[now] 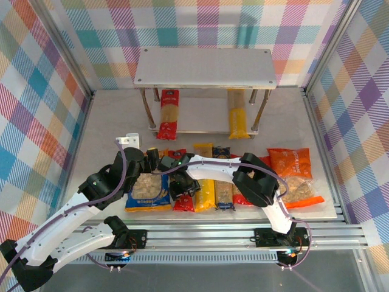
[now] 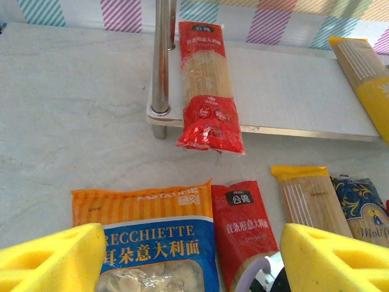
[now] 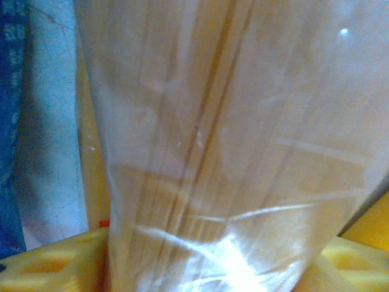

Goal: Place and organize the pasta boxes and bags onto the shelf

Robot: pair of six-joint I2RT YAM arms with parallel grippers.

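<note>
- Right wrist view: glossy, crinkled spaghetti pack [image 3: 213,152] between yellow fingers [image 3: 42,261] of the right gripper [image 3: 200,267]; clamped or not, cannot tell.
- Left gripper [image 2: 193,258] gapes over blue pillow bag [image 2: 146,243].

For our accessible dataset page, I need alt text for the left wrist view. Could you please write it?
The left gripper, its yellow fingers wide open, hovers over a blue and orange bag beside a row of long pasta packs on the table. Beyond, a red pack lies on the shelf's lower board, overhanging its front edge.
</note>
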